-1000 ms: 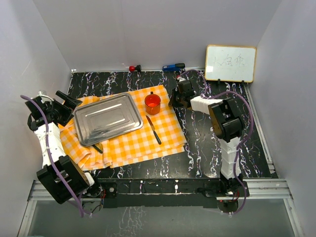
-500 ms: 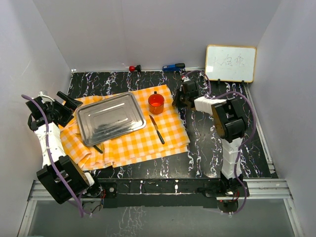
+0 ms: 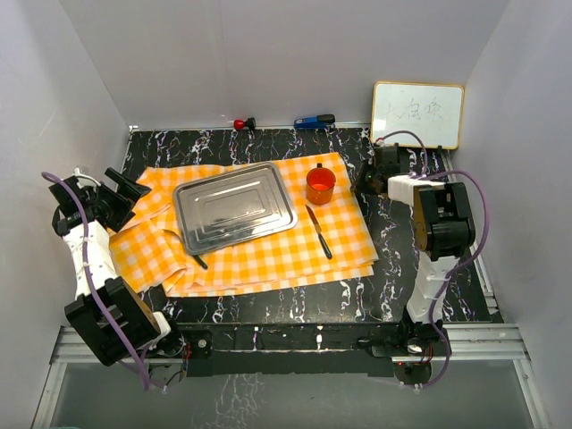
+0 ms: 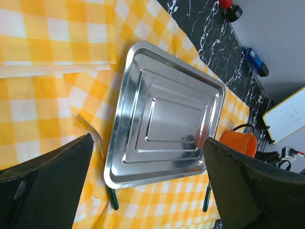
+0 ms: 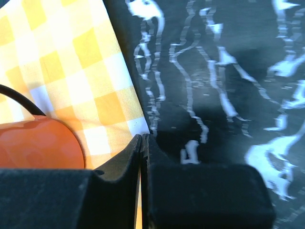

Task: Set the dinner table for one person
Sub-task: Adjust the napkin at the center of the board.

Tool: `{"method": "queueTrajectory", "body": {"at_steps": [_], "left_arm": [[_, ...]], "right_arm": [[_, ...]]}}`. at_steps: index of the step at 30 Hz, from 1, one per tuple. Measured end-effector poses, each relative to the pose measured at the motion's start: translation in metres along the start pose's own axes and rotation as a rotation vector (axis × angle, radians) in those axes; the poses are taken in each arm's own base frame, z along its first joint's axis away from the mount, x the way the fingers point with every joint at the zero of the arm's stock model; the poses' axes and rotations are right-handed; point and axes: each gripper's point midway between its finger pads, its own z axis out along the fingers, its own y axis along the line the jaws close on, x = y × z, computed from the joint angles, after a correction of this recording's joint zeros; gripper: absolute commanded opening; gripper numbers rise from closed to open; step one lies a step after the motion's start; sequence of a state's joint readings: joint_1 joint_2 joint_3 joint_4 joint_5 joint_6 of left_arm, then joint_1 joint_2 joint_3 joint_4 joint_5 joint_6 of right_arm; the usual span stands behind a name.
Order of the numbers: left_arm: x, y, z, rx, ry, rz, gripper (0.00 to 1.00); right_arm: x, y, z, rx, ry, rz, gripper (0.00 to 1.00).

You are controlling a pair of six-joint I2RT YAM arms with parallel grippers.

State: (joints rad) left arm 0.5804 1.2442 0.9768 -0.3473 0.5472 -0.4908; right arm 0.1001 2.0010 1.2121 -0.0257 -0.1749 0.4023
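Dragged rightward, the orange-and-white checked cloth sits nearer centre; my right gripper clamps its edge, my left gripper gapes.

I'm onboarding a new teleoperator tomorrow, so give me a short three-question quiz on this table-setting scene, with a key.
1. True or false: the orange cup stands on the steel tray.
2. Which gripper is shut on the edge of the checked cloth? A) left B) right
3. Fill in: the jaws of the left gripper stand ___.
Key: 1 false, it stands on the checked cloth beside the steel tray; 2 B, the right gripper; 3 open.
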Motion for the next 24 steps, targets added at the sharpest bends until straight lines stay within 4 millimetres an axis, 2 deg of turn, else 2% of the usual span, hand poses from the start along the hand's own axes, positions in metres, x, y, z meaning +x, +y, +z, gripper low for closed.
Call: {"method": "queueTrajectory", "body": {"at_steps": [4,8,19,24], "left_arm": [[0.003,0.003,0.002,-0.005,0.01,-0.007,0.99],[0.004,0.004,0.003,-0.005,0.014,-0.01,0.99],[0.005,-0.001,0.005,0.017,0.021,-0.009,0.99],[0.009,-0.006,0.009,0.032,0.034,-0.005,0.99]], "right_arm": [[-0.007,-0.027,-0.008,0.043,-0.014,0.04,0.0],[-0.01,-0.042,-0.014,0.07,-0.021,0.064,0.0],[-0.017,-0.069,-0.023,0.116,-0.034,0.106,0.0],[-0.022,-0.102,-0.038,0.177,-0.048,0.157,0.0]]}}
